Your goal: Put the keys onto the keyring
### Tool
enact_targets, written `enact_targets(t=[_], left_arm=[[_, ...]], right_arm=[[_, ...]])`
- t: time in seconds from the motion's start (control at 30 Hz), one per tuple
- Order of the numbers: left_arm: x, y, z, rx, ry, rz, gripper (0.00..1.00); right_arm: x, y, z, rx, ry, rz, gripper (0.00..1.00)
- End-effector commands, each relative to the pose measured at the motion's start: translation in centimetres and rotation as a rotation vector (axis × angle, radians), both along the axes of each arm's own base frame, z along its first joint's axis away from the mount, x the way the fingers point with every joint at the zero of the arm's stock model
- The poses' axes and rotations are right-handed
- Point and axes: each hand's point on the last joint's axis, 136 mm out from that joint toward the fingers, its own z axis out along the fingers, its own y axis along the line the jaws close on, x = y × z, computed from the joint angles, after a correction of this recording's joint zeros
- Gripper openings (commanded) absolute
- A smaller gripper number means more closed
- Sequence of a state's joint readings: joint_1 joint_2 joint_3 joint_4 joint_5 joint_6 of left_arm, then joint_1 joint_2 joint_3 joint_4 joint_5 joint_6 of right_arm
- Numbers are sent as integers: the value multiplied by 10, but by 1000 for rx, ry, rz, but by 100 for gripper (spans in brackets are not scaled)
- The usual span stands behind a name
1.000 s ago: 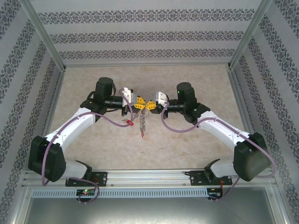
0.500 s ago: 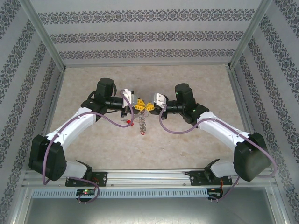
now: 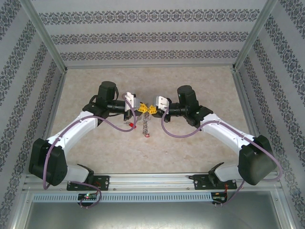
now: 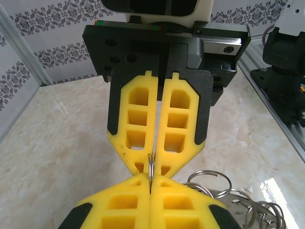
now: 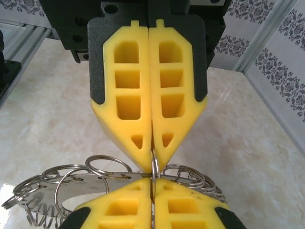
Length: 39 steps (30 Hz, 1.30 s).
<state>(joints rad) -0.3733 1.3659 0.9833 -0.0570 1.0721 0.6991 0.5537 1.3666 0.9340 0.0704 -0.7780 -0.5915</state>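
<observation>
One of the keys, red-headed, is sitting at the near end of the keyring, below its bunched silver loops. A second red speck just left of the keyring is possibly another key, too small to be sure. At the keyring's far end the left gripper and right gripper are meeting tip to tip. The left one is pressing its yellow pads together, pinching one thin ring of the keyring. Beyond the keyring the marbled table is running back to a patterned wall.
</observation>
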Motion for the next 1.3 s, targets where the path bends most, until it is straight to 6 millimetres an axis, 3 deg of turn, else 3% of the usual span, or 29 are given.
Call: enact_targets(t=[0.0, 0.23, 0.33, 0.43, 0.47, 0.57, 0.7, 0.8, 0.93, 0.97, 1.03, 1.1, 1.27], left_arm=[[-12, -6, 15, -68, -29, -43, 0], [-13, -8, 19, -105, -29, -61, 0], [-12, -8, 20, -118, -32, -59, 0], [-8, -9, 15, -100, 5, -47, 0], [-6, -8, 12, -87, 26, -36, 5], [-1, -1, 2, -41, 61, 20, 32], [11, 24, -1, -43, 109, 179, 38], [30, 48, -8, -34, 157, 419, 51], [57, 85, -32, -50, 351, 776, 73], [64, 96, -41, -47, 420, 877, 86], [75, 127, -68, -26, 617, 1144, 99], [75, 138, -91, 35, 779, 1242, 100], [58, 128, -144, 210, 1125, 1277, 96]], right_arm=[[-11, 2, 25, 52, -80, 65, 12], [-15, 3, 23, 55, -56, 93, 13], [-16, 3, 23, 60, -43, 103, 0], [-11, 1, 22, 50, -25, 78, 0], [-9, -1, 19, 33, -13, 64, 0], [-5, -11, -4, -110, -10, 26, 0], [-4, -33, -38, -335, -55, -13, 0], [-4, -51, -53, -487, -109, -21, 0], [-3, -71, -61, -673, -208, -6, 0], [-2, -74, -61, -704, -227, -1, 0], [0, -82, -63, -780, -271, 9, 0], [4, -89, -65, -829, -308, 13, 0], [11, -94, -73, -872, -314, 25, 0]])
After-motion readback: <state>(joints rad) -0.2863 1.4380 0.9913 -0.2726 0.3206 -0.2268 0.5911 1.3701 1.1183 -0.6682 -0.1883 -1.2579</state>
